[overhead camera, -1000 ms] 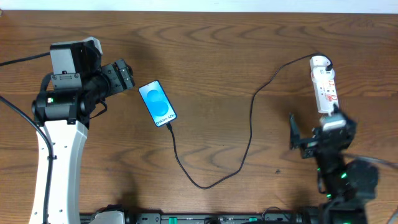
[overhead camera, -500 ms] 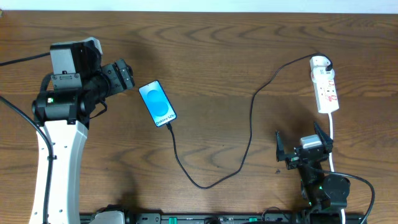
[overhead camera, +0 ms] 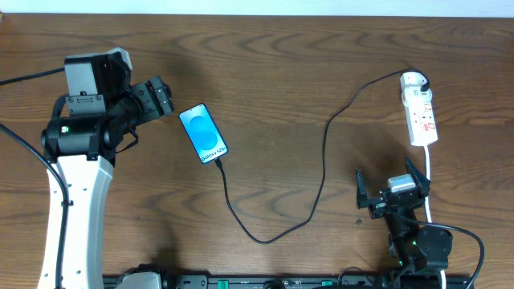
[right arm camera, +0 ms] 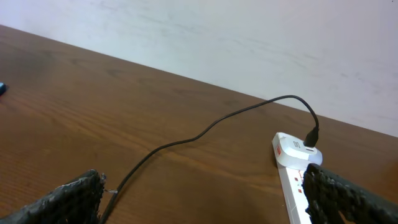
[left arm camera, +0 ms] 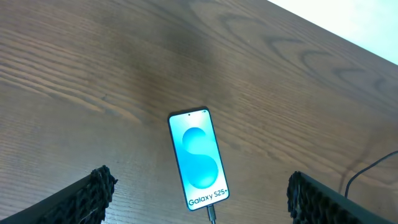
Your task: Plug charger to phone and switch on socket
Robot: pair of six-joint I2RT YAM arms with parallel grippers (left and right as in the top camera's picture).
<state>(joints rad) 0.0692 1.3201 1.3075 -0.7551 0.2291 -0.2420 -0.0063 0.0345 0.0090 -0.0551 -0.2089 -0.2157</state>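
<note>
Bare wood table (overhead camera: 281, 72) around phone (overhead camera: 203, 133) and socket (overhead camera: 420, 108); both arms' jaws wide, empty.

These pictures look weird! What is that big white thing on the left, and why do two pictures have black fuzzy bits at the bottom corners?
The big white thing is a robot arm. There are two arms at a brown wooden table, and each ends in a gripper, a sort of two-finger hand.

One picture is taken from above the table. It shows the left gripper and the right gripper. The other two come from little cameras on the robot's wrists, so the fuzzy black bits are the robot's own fingers.

On the table lies a slim phone with a bright blue screen. A long thin black cable runs from its bottom end across to a small white power strip with red marks.

Both sets of jaws are open and hold nothing.
</note>
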